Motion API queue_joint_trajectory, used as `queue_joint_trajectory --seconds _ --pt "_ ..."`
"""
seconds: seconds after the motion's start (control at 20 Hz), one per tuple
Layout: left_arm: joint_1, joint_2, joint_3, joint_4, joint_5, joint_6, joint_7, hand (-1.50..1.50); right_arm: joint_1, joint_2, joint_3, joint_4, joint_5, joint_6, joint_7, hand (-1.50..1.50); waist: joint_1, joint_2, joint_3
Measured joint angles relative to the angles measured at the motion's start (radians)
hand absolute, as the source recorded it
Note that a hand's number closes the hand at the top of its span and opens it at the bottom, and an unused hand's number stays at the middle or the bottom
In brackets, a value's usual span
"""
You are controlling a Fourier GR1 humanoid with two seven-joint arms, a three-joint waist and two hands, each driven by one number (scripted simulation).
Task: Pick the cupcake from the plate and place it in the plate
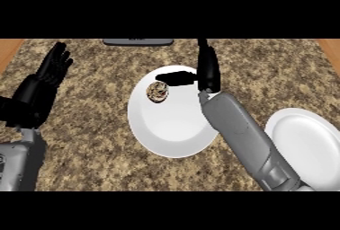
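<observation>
A small cupcake (158, 91) with a brown, speckled top sits on the upper left part of the white plate (169, 130) in the middle of the counter. My right hand (207, 74) hovers over that plate's far rim, just right of the cupcake. It is open: the fingers point straight away from me and the thumb sticks out to the left, ending just above the cupcake without closing on it. A second white plate (309, 143) lies bare at the right edge, partly covered by my right forearm. My left hand (50, 72) rests open at the far left, fingers up.
A flat grey object (138, 42) lies at the counter's far edge, above the middle plate. The speckled brown counter (93, 134) stretches between my left arm and the middle plate. Wooden strips show at both top corners.
</observation>
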Motion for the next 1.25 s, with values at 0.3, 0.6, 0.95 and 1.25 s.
queue_joint_trajectory --seconds 0.3,0.6,0.95,1.25 --pt "0.032 -0.007 0.002 -0.02 -0.01 0.005 -0.001 0.0 0.193 -0.109 -0.064 -0.213 -0.06 0.077 -0.043 -1.5 -0.016 -0.005 0.0" --pt "0.055 -0.02 -0.006 -0.052 -0.02 0.008 0.004 0.0 0.374 -0.239 -0.141 -0.384 -0.124 0.215 -0.107 -1.5 -0.016 -0.004 0.0" --pt "0.044 -0.013 0.012 -0.053 -0.016 -0.002 0.022 0.0 0.569 -0.362 -0.241 -0.554 -0.184 0.362 -0.14 -1.5 -0.016 -0.004 0.0" --pt "0.017 -0.015 0.02 -0.026 -0.019 -0.013 0.014 0.0 0.67 -0.399 -0.329 -0.588 -0.197 0.464 -0.209 -1.5 -0.013 -0.003 -0.001"
